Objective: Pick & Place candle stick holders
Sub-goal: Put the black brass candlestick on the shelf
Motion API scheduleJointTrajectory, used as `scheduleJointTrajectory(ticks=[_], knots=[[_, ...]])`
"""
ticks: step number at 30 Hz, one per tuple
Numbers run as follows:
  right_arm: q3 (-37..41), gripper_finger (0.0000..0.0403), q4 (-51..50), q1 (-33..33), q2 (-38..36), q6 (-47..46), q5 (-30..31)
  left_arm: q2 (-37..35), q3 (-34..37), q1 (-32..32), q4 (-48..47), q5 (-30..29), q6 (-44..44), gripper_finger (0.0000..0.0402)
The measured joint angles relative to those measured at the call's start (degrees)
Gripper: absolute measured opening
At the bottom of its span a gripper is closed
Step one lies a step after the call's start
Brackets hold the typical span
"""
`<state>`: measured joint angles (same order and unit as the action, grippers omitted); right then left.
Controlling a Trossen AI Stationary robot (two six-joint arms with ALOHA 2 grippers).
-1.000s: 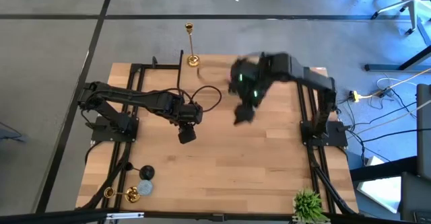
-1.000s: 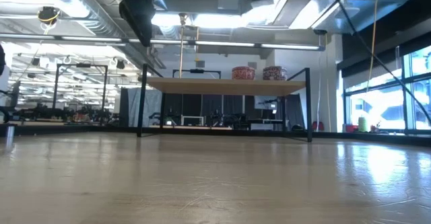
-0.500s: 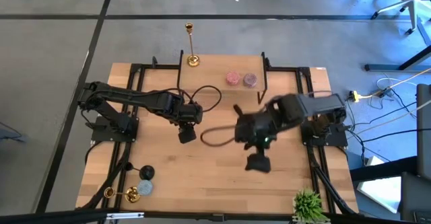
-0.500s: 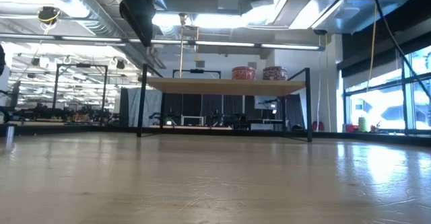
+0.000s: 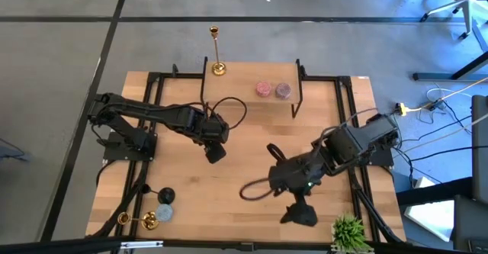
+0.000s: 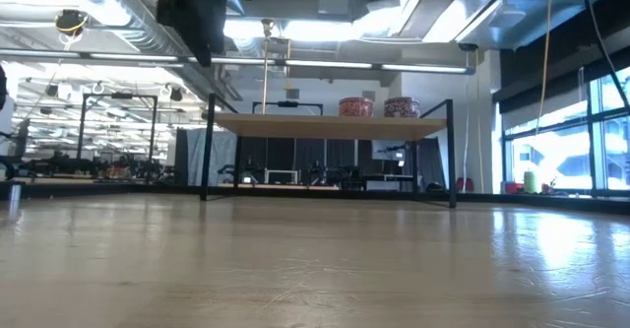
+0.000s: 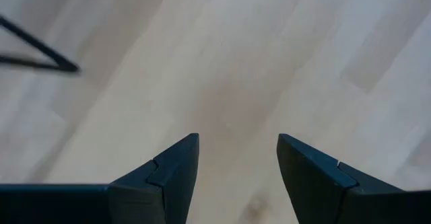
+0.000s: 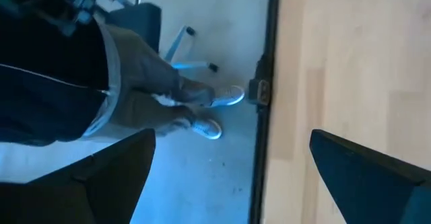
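Over bare tabletop (image 5: 252, 159), both claws hung spread and empty, the right claw (image 5: 300, 213) well apart from the lying candle stick holder (image 5: 141, 220) toward the left claw (image 5: 216, 152), drawing back from the shelf rather than approaching to grasp it.

The desk (image 5: 244, 178) is pale planked wood with a smooth, faintly sheened finish. Both candle stick holders, one upright (image 5: 216, 52) and one lying down (image 5: 137, 220), look like polished gold metal. The left end effector (image 7: 237, 177) has matt dark fingers (image 7: 175, 170), seemingly plastic. The desk's frame (image 5: 299, 86) is matt black metal.
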<state>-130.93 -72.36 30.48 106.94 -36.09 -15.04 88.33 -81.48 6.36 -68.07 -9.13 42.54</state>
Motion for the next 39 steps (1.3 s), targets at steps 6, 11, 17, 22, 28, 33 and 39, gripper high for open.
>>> scheduleJointTrajectory(ticks=[6,11,17,22,28,33,39], knots=[[0.0,0.0399,-2.5,5.7,0.0,-0.2,-0.3,0.0,0.0,0.1,-2.0,5.3,11.3,0.0198],[0.0,0.0399,-13.3,9.5,0.0,-1.0,9.7,0.0,0.0,1.2,-6.5,9.8,19.0,0.0198],[2.6,0.0399,-17.3,12.1,0.1,-3.3,25.9,0.0,0.0,2.8,-18.3,17.6,23.3,0.0198],[6.7,0.0399,-17.3,12.3,0.7,-8.6,33.6,-0.1,0.8,3.8,-22.1,23.4,20.9,0.0198],[13.4,0.0399,-16.0,12.1,0.6,-17.6,39.2,-0.2,6.3,4.1,-21.9,32.9,19.2,0.0198],[18.0,0.0399,-12.2,11.8,0.6,-20.3,39.0,-0.2,14.0,5.4,-20.8,41.4,15.4,0.0198],[20.1,0.0399,-7.9,11.1,0.6,-20.7,39.2,-0.2,20.5,9.0,-13.2,47.1,13.5,0.0198]])
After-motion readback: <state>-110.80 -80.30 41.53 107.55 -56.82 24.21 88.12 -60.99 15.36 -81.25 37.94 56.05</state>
